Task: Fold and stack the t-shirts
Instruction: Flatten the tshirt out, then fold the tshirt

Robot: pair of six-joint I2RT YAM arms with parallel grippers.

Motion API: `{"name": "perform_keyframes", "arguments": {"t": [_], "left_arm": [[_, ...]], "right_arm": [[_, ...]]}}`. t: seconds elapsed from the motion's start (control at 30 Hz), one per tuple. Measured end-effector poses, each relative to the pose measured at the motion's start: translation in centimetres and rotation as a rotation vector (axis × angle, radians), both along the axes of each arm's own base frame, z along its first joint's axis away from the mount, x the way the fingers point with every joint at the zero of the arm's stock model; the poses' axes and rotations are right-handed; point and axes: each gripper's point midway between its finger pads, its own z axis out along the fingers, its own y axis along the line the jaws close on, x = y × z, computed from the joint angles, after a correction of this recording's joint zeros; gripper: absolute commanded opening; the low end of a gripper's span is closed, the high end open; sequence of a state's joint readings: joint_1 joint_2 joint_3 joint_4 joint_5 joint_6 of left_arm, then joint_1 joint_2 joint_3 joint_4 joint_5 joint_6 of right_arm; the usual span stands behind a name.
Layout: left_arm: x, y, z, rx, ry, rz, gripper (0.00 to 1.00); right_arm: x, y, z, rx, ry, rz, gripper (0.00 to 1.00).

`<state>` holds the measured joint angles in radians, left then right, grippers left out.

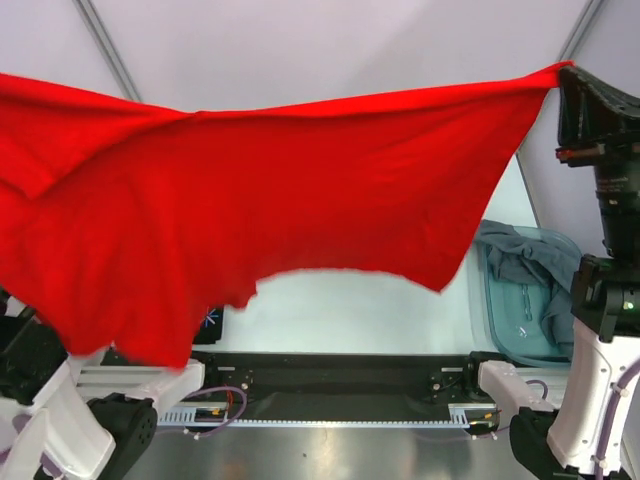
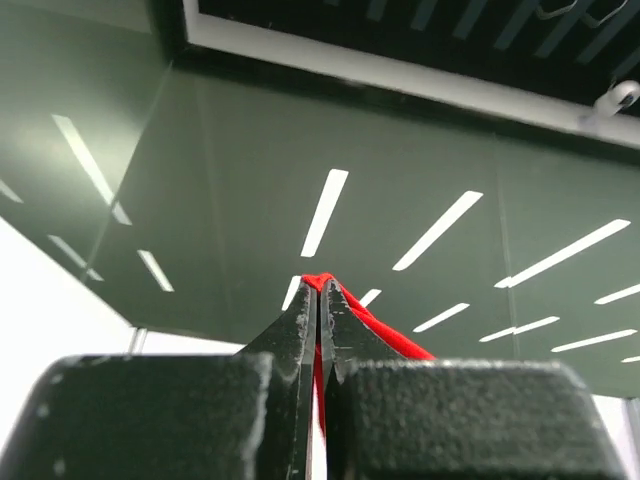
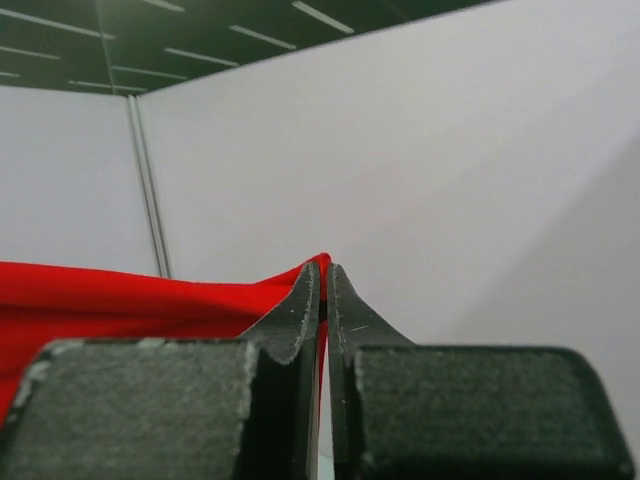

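Red tee (image 1: 280, 190): held in air over counter (image 1: 350, 310), stretched L–R.
L claw (image 2: 318, 300): pinched on tee edge.
R claw (image 3: 322, 290): pinched on opposite corner.
Teal-grey tees (image 1: 525, 262): in bin (image 1: 515, 338), counter's R edge.

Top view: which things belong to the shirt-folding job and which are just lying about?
Job: red t-shirt, pinched by left gripper and right gripper; teal-grey shirts; black starburst shirt, mostly hidden.
Just there: clear bin holding the teal-grey shirts; table.
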<state>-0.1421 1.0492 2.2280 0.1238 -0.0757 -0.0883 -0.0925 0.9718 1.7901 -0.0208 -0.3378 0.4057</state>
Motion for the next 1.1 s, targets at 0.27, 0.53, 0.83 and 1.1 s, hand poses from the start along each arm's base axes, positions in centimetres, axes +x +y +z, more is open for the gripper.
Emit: {"name": "perform_keyframes", "arguments": {"t": [0.27,0.53,0.83,1.1], "left_arm": [[19.3,-2.3,-10.0,0.061,0.385,0.049,0.00],[49.0,-5.1,-43.2,0.152,1.154,0.114,0.00],[60.3,-5.8,-67.4,0.151,1.568,0.097,0.00],[62.4,-6.8,-62.8,0.062,1.455,0.020,0.00]], "right_arm": [[11.6,-0.5,-12.2,-0.011,0.347,-0.013,0.00],[26.4,-0.8,-37.7,-0.023,0.914,-0.022,0.00],[41.5,-2.9,-54.4,-0.066,1.158,-0.030,0.00],[45.1,-6.0,-57.7,-0.068,1.197,-0.066,0.00]]}}
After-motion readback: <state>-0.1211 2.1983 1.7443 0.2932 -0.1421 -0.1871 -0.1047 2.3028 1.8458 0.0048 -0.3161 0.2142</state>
